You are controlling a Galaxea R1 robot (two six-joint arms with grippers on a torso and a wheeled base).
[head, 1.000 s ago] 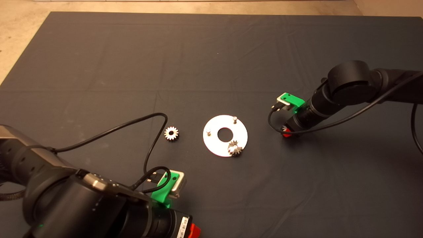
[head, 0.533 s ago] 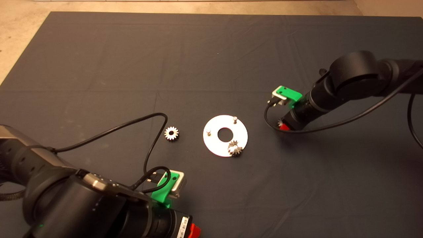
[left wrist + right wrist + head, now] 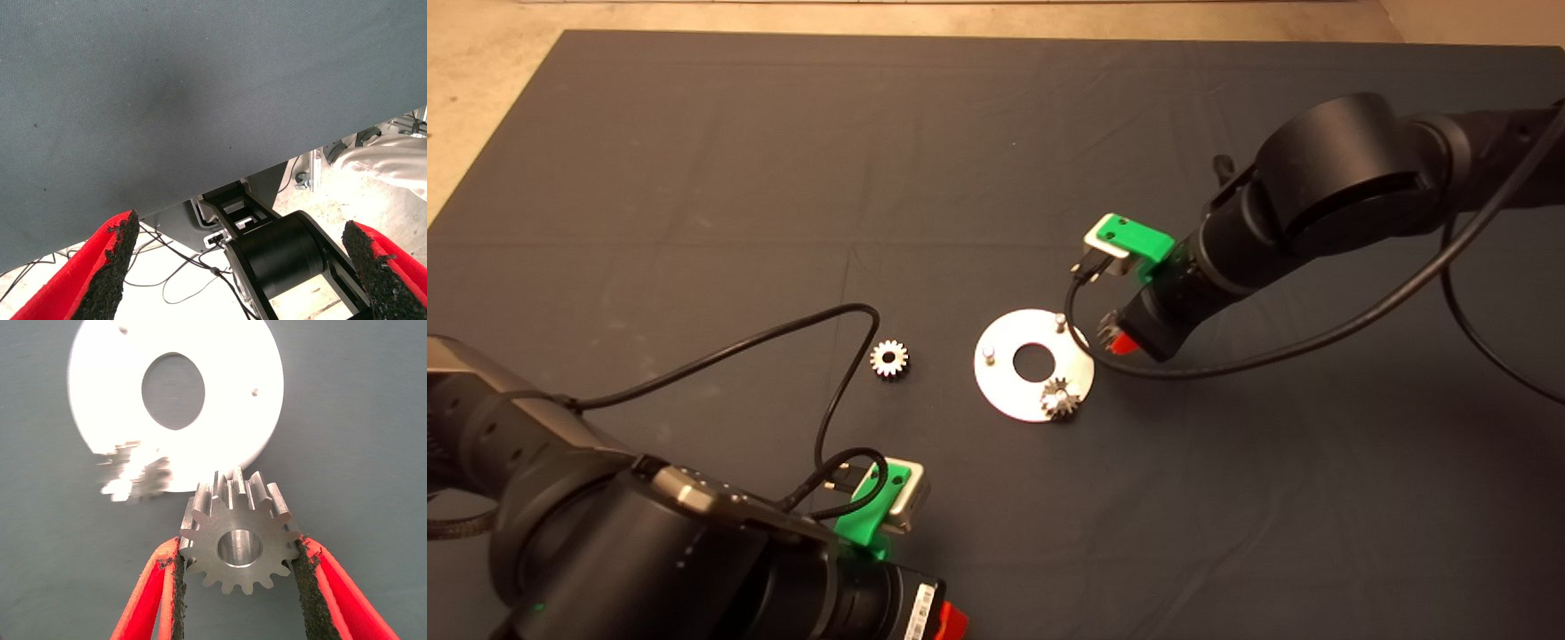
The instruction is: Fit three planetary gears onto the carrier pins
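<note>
1. Gripping a gear (image 3: 239, 543) by its toothed rim, pads (image 3: 175, 587) clenched on opposite sides, bore facing the wrist camera: right gripper (image 3: 1116, 333), just right of centre in the head view, at the disc's (image 3: 1005, 387) upper right edge.
2. Entering from the right edge of the head view: right arm (image 3: 1325, 191), cable looped beneath it.
3. Lying flat at mid-frame on the dark mat (image 3: 996, 160): the shiny disc, central hole bare.
4. Seated at the disc's lower right rim: a second gear (image 3: 1059, 398) (blurred and glaring in the right wrist view (image 3: 133, 470)).
5. Standing bare: two pins, one at the disc's top (image 3: 1059, 318), one at its left (image 3: 988, 354).
6. Resting alone on the mat left of the disc, apart from it: a third gear (image 3: 888, 358), beside a black cable loop.
7. Parked at the lower left of the head view: left gripper (image 3: 237, 267), fingers (image 3: 110, 257) spread wide and holding nothing, mat edge and floor beyond (a person's pale-clad leg (image 3: 387, 163) at the right edge of that wrist view).
</note>
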